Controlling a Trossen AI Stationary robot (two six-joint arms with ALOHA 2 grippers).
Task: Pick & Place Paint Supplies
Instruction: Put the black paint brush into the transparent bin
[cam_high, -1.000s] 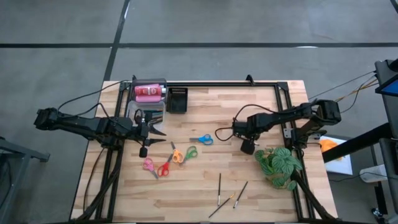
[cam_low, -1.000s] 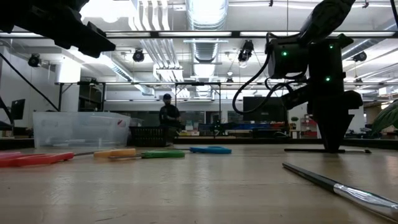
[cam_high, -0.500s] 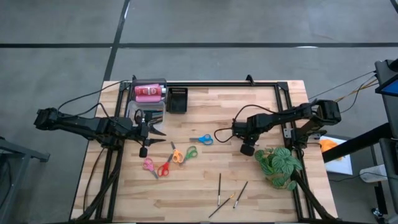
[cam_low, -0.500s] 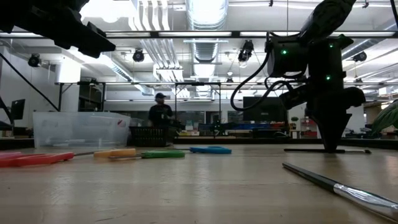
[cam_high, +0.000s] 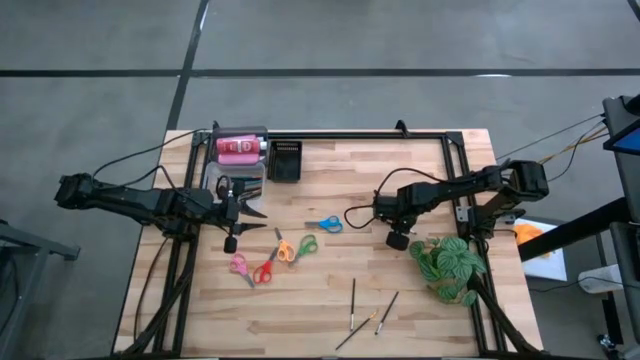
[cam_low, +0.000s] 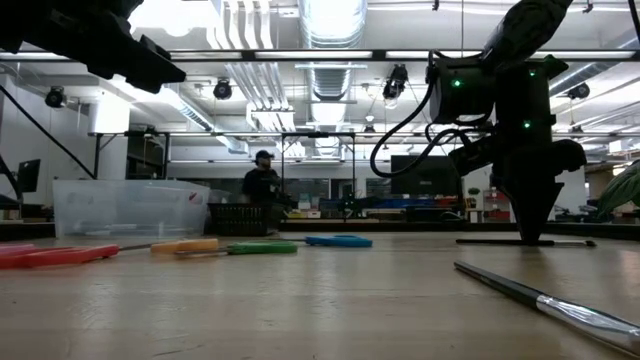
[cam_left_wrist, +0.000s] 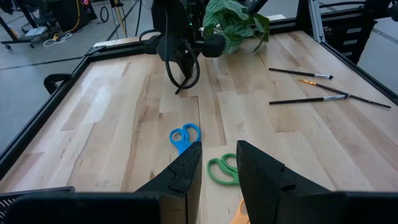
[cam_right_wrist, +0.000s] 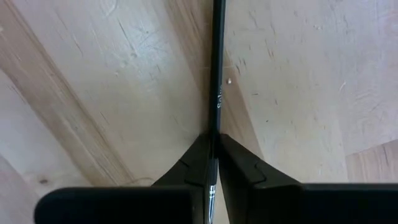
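Right gripper (cam_right_wrist: 213, 144) pinches thin black brush (cam_right_wrist: 216, 68) flat on tabletop (cam_high: 400, 180), probably to lift it; left gripper (cam_left_wrist: 216, 163) hovers part-spread, empty, near scissors (cam_left_wrist: 185, 135).

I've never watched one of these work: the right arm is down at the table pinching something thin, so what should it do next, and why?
Probably lift straight up a little. The right pincer is shut on a thin black brush that lies flat on the table; raising it first would clear the wood before carrying it anywhere.
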